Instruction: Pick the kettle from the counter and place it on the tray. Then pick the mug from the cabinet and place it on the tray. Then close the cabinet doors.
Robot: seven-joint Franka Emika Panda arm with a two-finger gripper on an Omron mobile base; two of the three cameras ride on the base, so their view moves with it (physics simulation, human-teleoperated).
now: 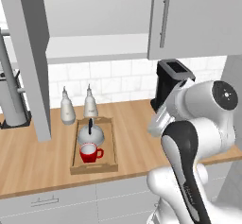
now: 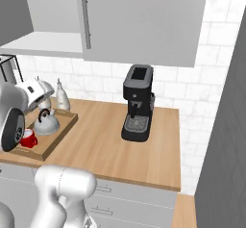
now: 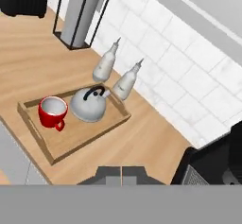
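The gripper (image 3: 121, 171) is seen at the bottom of the hand view with its two dark fingers pressed together and nothing between them. It is held in the air above the counter (image 3: 142, 138), well apart from everything on it.

Ahead of the gripper and below it, the tray (image 3: 45, 147) is laid on the counter. Inside the tray, the kettle (image 3: 89, 106) is stood upright at the end nearer the wall, its black handle arched over the top. The mug (image 3: 52, 112) is set just beside the kettle, at the end nearer the counter's front edge, with its white inside facing up and its handle turned to the side. Whether kettle and mug touch cannot be told.

Beyond the tray, two white bottles (image 3: 116, 74) are stood near the tiled wall, just past the kettle. Farther off along the counter, a grey cylinder in a black wire frame (image 3: 81, 15) is seen.

To the other side of the gripper, close by, a black coffee machine (image 2: 137, 104) is placed against the wall; in the right base view it is well apart from the tray (image 2: 50, 143).

Above the gripper, the cabinet (image 1: 94, 48) is hung over the counter (image 1: 132, 138). In the left base view the left door (image 1: 28, 62) is swung out towards the camera, so that the pale shelf is exposed, while the right door (image 1: 198, 20) with its long silver bar is seen flat-on.
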